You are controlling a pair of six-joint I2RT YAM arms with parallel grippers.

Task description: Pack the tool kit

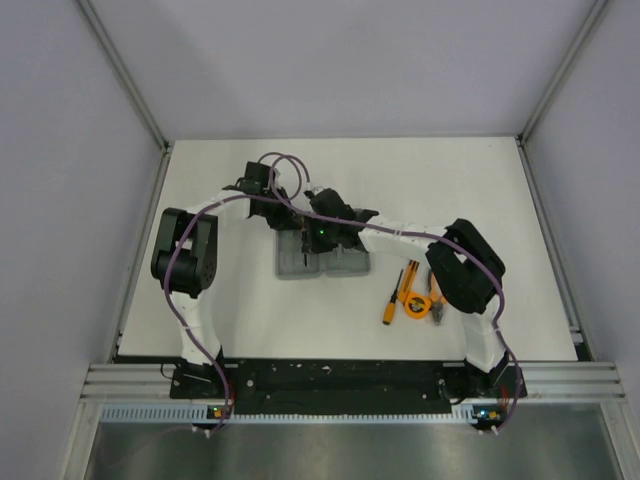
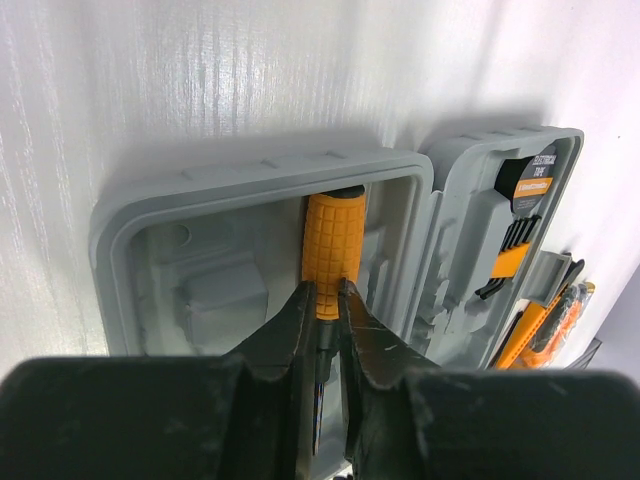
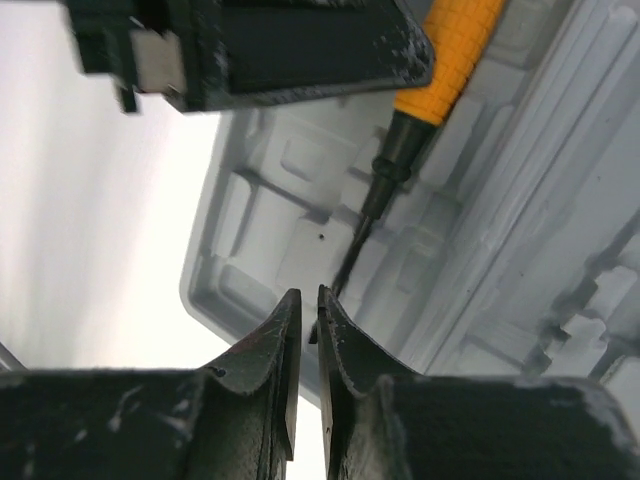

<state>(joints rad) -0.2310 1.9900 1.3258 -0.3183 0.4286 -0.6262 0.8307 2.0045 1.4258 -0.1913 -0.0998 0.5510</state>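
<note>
The grey tool kit case [image 1: 345, 266] lies open mid-table, both halves facing up. My left gripper [image 2: 327, 296] is shut on an orange-handled screwdriver [image 2: 332, 245] at the lower end of its handle, pressing on it where it lies in the left half of the case [image 2: 250, 172]. My right gripper [image 3: 308, 300] meets it from the other side. Its jaws are almost together, with the tip of the screwdriver's black shaft [image 3: 385, 185] beneath them. In the top view both grippers [image 1: 310, 230] crowd over the case's far edge.
The case's right half [image 2: 470, 215] holds a black tape roll and small orange-and-black tools. More loose tools [image 1: 410, 297] lie on the table to the right of the case: a screwdriver, a round tape measure and pliers.
</note>
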